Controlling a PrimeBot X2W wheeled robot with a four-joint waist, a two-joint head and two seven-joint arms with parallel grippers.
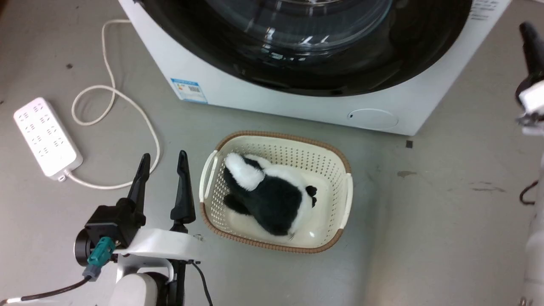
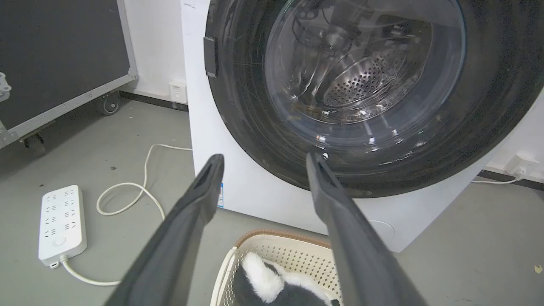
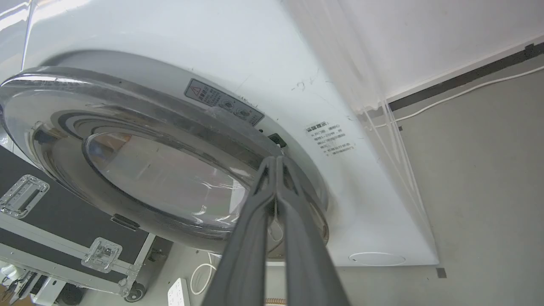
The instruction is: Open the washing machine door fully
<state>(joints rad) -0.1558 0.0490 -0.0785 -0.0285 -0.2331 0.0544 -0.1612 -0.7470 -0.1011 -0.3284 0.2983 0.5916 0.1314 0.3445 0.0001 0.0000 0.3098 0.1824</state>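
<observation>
The washing machine (image 1: 255,97) is a white box on the floor ahead, and its round glossy black door (image 1: 306,63) stands ajar. In the left wrist view the door (image 2: 255,110) shows its clear glass bowl with the steel drum behind it. My left gripper (image 1: 164,154) hangs open and empty beside the basket, apart from the machine, its tips (image 2: 263,158) pointing at the door's lower rim. At the far right my right gripper (image 1: 530,36) is raised. Its fingers (image 3: 276,160) are pressed together at the door's (image 3: 127,127) rim with nothing between them. Contact with the rim is unclear.
A cream basket (image 1: 340,161) holding a black-and-white plush toy (image 1: 272,195) sits on the floor right before the machine. A white power strip (image 1: 46,136) and its looping cord (image 1: 110,93) lie at the left. A black wheeled flight case (image 2: 55,55) stands left of the machine.
</observation>
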